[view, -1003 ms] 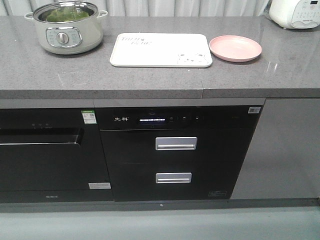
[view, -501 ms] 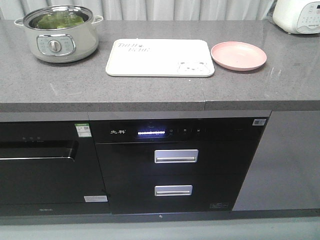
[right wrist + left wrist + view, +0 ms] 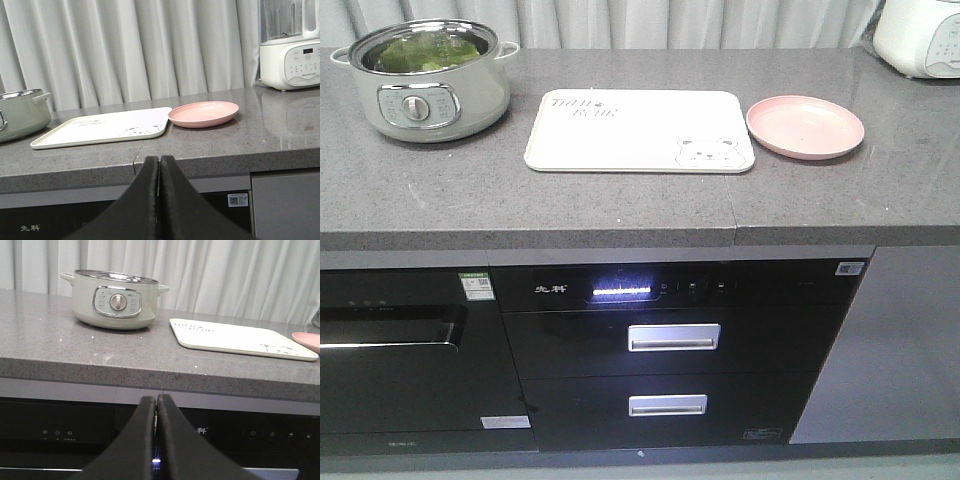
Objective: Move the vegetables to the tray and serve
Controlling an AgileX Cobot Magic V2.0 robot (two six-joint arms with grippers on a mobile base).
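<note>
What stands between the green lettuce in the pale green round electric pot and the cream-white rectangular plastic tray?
Only the pot's own wall: the green lettuce lies inside the pale green electric pot. The grey countertop between the pot and the cream-white rectangular tray holds nothing visible.

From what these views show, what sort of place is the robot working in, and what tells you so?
Most likely a kitchen: a grey stone countertop over built-in black drawer appliances, an electric pot holding green vegetables, and a tray beside a pink plate.
</note>
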